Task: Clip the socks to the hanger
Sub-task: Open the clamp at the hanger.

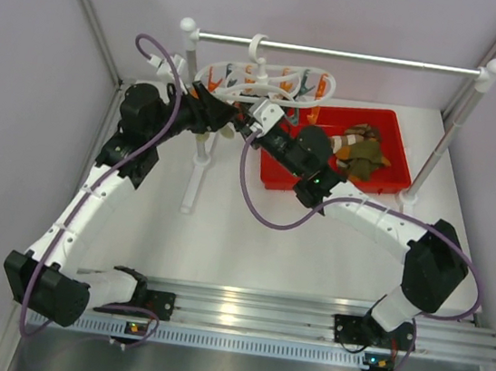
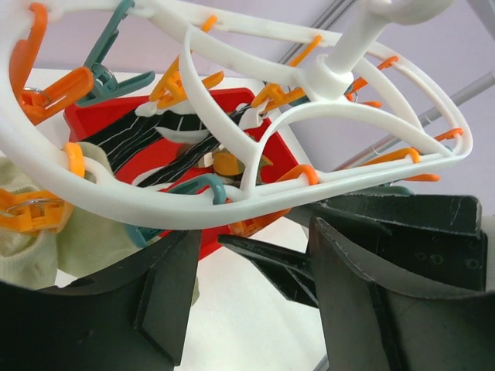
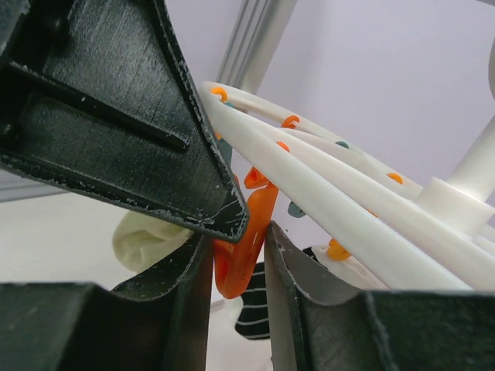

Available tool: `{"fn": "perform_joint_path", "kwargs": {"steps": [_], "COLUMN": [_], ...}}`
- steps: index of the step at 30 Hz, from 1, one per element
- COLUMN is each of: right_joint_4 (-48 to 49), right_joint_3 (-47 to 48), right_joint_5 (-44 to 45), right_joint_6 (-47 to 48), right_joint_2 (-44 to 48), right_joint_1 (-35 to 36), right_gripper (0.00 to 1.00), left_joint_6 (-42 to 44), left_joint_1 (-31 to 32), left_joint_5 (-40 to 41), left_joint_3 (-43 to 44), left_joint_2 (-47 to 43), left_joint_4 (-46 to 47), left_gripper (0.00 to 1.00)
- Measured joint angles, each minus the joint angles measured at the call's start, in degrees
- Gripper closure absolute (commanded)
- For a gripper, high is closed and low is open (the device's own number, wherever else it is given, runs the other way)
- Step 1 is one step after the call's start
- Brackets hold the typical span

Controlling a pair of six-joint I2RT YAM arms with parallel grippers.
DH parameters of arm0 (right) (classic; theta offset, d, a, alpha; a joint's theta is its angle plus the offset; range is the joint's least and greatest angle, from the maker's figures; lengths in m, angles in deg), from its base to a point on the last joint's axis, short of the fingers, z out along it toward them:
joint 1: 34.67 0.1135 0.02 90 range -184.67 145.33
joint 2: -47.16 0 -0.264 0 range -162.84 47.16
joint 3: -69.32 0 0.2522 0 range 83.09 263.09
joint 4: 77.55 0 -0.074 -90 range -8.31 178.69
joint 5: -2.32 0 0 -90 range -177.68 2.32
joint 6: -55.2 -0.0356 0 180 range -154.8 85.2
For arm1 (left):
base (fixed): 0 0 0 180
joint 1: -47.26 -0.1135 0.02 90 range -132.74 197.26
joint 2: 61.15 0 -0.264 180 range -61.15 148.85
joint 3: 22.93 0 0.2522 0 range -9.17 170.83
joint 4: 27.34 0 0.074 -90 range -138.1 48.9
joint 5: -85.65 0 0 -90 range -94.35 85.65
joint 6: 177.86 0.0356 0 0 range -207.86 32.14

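Note:
The white oval hanger hangs by its hook from the silver rail, with orange and teal clips round its ring. My right gripper is under its near rim, and in the right wrist view it is shut on an orange clip. My left gripper is just to its left and stands open below the ring. A cream sock and a black white-striped sock hang from the hanger. Brown, olive and orange socks lie in the red tray.
The silver rail spans two white-capped posts; the left post stands right by both grippers, and the right post is beside the tray. Grey walls close the left, back and right sides. An aluminium rail runs along the near edge.

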Motion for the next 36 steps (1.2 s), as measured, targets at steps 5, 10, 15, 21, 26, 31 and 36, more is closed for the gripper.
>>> {"fn": "perform_joint_path", "kwargs": {"steps": [5, 10, 15, 21, 26, 31, 36], "right_joint_4": [0.0, 0.35, 0.15, 0.07, 0.11, 0.15, 0.2], "right_joint_3": [0.0, 0.0, 0.02, 0.02, 0.02, 0.02, 0.04], "right_joint_5": [3.23, 5.33, 6.93, 7.39, 7.19, 6.78, 6.03], "right_joint_6": [2.25, 3.28, 3.3, 2.99, 2.51, 1.9, 1.14], "right_joint_2": [-0.26, -0.68, -0.92, -0.94, -0.94, -0.94, -0.94], "right_joint_1": [1.16, 1.6, 1.62, 1.62, 1.62, 1.62, 1.62], "right_gripper": [1.0, 1.0, 1.0, 1.0, 1.0, 1.0, 1.0], "left_joint_6": [-1.14, -2.08, -2.01, -1.77, -1.51, -1.29, -0.96], "left_joint_1": [0.55, 0.9, 1.44, 1.57, 1.57, 1.57, 1.62], "left_joint_5": [2.05, 4.39, 6.16, 6.25, 6.23, 6.47, 7.1], "left_joint_3": [1.66, 3.3, 4.04, 4.04, 4.0, 3.76, 3.17], "left_joint_2": [0.09, 0.72, 2.12, 2.25, 2.19, 1.7, 0.72], "left_joint_4": [0.02, -0.22, -0.76, -0.81, -0.81, -1.14, -1.99], "left_gripper": [0.37, 0.4, 0.41, 0.42, 0.41, 0.42, 0.42]}}
